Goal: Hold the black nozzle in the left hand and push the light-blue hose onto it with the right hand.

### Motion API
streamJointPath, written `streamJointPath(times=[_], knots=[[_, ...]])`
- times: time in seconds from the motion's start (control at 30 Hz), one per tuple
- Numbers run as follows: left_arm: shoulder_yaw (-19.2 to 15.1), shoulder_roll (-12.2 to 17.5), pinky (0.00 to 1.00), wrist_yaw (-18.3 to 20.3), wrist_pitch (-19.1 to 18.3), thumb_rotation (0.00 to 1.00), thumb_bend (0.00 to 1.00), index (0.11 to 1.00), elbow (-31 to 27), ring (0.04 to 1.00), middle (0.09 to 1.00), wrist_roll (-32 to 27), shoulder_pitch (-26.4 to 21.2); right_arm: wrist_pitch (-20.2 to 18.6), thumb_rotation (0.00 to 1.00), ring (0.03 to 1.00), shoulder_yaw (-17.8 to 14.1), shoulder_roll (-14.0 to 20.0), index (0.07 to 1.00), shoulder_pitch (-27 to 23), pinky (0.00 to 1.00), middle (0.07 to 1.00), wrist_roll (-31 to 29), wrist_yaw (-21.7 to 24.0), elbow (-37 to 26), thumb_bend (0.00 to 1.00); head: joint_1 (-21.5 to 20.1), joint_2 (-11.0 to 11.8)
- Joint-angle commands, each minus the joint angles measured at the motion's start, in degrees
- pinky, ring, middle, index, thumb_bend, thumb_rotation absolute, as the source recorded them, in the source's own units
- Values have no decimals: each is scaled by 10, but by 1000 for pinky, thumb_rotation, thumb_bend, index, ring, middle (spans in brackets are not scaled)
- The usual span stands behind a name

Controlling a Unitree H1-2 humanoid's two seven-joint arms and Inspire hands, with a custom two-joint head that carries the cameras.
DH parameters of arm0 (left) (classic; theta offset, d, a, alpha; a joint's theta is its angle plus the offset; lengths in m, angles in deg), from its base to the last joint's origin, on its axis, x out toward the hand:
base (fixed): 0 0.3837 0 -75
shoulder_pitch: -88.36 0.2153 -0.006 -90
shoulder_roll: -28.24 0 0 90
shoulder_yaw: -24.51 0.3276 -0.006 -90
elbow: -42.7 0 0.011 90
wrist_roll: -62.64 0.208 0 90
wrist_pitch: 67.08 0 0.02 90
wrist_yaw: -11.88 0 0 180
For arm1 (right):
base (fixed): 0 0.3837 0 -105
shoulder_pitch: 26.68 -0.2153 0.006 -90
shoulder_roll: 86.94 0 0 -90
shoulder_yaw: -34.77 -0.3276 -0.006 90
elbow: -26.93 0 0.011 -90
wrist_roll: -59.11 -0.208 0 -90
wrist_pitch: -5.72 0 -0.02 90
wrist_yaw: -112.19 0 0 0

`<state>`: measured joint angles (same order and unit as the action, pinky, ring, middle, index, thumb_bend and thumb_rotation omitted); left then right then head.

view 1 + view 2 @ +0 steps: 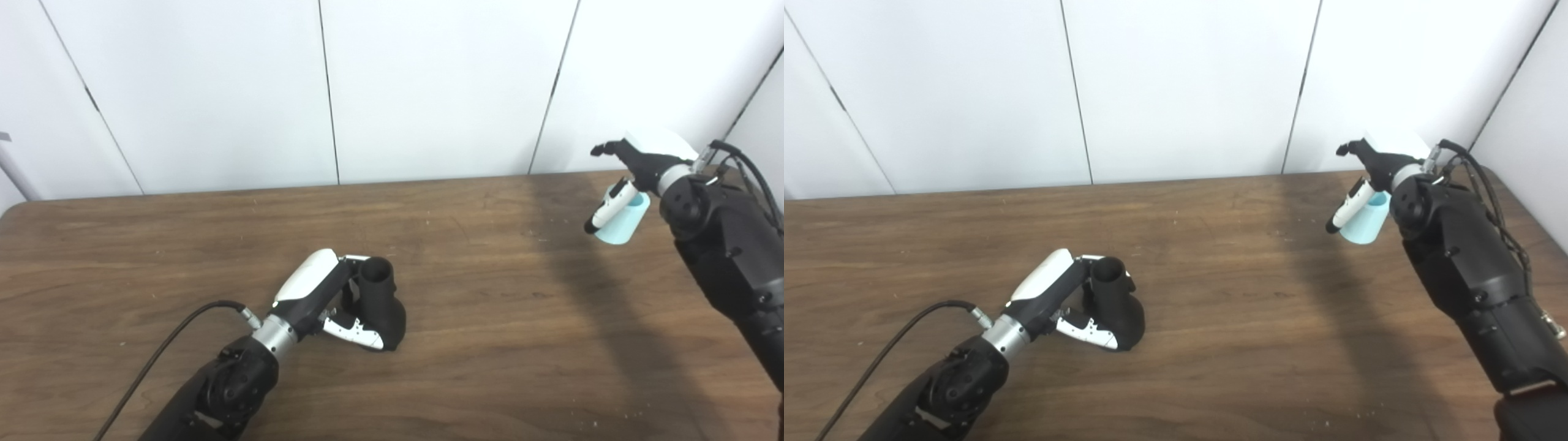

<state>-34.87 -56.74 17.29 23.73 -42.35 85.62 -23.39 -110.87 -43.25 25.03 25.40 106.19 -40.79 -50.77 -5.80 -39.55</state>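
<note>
Near the middle of the table [490, 367], the nozzle [381, 303] is grasped by the left hand [318, 294] and stood on the wood. Well apart, at far right, the hose [625, 223] is not yet gripped by the raised right hand [637, 171].

the black nozzle [380, 303] stands mouth-up in my table's middle; the light-blue hose [625, 223] stands near its far right corner.

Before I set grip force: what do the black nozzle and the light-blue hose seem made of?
Black nozzle: likely matte moulded plastic, dull, no glints. Light-blue hose: smooth, opaque, probably soft plastic or rubber; softness cannot be judged. Table: wood-grain surface, possibly laminate.
</note>
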Motion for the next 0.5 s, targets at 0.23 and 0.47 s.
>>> streamJointPath(times=[0.23, 0.47], knots=[[38, 25, 263, 80, -56, 86, 514, 472, 48, 325, 374, 44, 59, -3, 136, 870, -29, 23, 849, -45, 679, 892, 44, 47, 3, 1000, 0, 2], [38, 25, 253, 84, -64, 86, 514, 471, 45, 324, 373, 43, 59, -3, 128, 871, -41, 22, 844, -35, 703, 887, 41, 39, 5, 1000, 0, 1]])
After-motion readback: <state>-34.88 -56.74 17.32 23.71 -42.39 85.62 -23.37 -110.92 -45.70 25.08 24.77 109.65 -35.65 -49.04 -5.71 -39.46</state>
